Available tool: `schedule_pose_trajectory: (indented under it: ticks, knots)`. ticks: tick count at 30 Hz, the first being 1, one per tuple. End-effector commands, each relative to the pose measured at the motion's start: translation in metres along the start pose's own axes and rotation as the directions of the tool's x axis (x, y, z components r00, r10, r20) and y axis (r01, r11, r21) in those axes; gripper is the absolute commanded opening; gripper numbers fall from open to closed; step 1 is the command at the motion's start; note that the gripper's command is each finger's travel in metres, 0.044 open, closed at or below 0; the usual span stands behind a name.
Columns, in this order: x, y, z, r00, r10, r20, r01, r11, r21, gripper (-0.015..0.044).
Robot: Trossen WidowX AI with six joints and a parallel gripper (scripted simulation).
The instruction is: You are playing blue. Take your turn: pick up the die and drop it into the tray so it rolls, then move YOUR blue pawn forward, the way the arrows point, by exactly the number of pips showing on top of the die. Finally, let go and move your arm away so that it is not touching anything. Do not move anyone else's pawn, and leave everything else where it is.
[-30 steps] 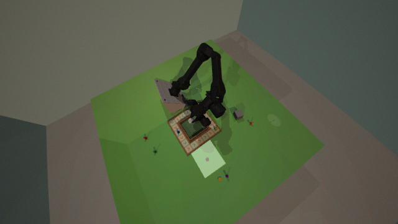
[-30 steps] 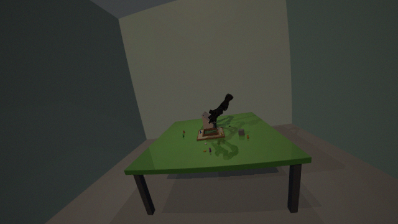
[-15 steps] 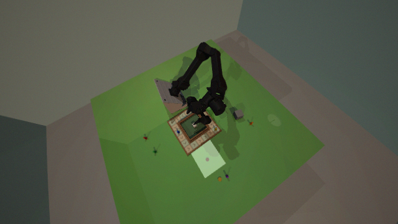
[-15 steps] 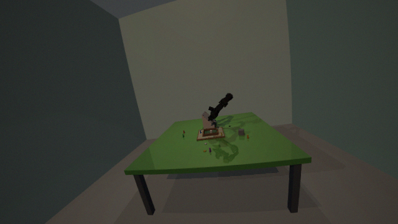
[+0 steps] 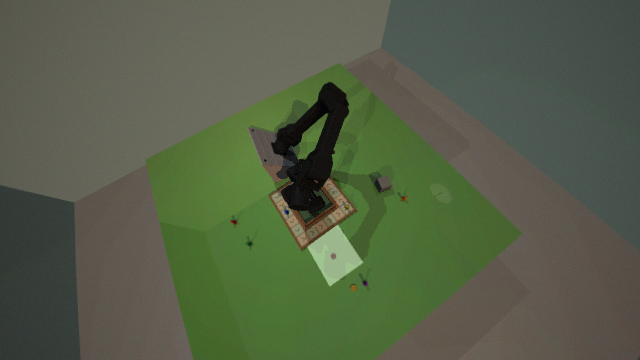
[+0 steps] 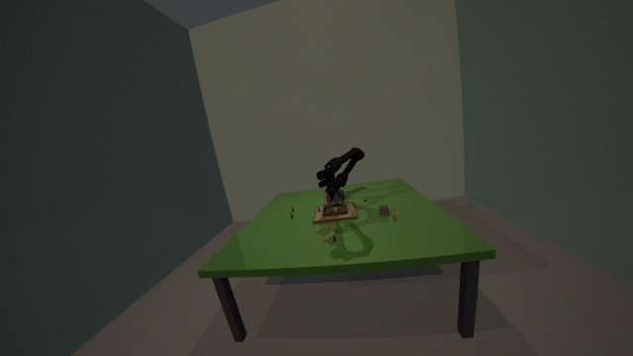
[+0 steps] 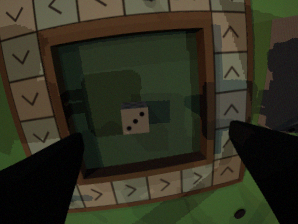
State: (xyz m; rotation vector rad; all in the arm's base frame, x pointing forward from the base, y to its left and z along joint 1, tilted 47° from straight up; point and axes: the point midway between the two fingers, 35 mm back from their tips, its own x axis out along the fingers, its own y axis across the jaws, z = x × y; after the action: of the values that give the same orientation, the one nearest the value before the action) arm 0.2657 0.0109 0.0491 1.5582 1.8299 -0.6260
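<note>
The die (image 7: 135, 120) lies flat on the floor of the sunken tray (image 7: 87, 83) in the middle of the board (image 5: 320, 230) (image 6: 348, 217), with three pips on top. My gripper (image 7: 158, 133) (image 5: 312, 202) is open and empty. It hangs above the tray, with its fingers spread to either side of the die and clear of it.
A yellow pawn (image 5: 346, 206) stands on the board's right side. A grey cube (image 5: 383, 183), an orange pawn (image 5: 403, 198), a red pawn (image 5: 233, 221), a green pawn (image 5: 249, 243) and a purple pawn (image 5: 365, 283) stand on the table. A pale square (image 5: 335, 255) lies in front of the board.
</note>
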Motion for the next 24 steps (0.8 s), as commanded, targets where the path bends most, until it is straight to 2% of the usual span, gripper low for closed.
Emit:
schedule_pose_trajectory:
  ticks: [1,3,6,10,14,17,24]
  knots:
    - [0.0,0.0,-0.001,1.0,-0.004,0.01,0.004,1.0,-0.002,0.044]
    - [0.001,0.001,0.005,1.0,-0.002,0.007,0.002,0.998,-0.055,0.0387]
    - [0.006,0.003,0.028,1.0,0.006,-0.007,-0.008,0.959,-0.282,0.0309]
    - [0.015,0.003,0.061,0.999,0.019,-0.028,-0.032,0.817,-0.576,0.0204]
    - [0.026,-0.002,0.093,0.998,0.035,-0.05,-0.061,0.587,-0.808,0.02]
    - [0.034,-0.007,0.111,0.997,0.046,-0.063,-0.076,0.422,-0.904,0.02]
    - [0.034,-0.009,0.111,0.997,0.046,-0.064,-0.077,0.409,-0.909,0.02]
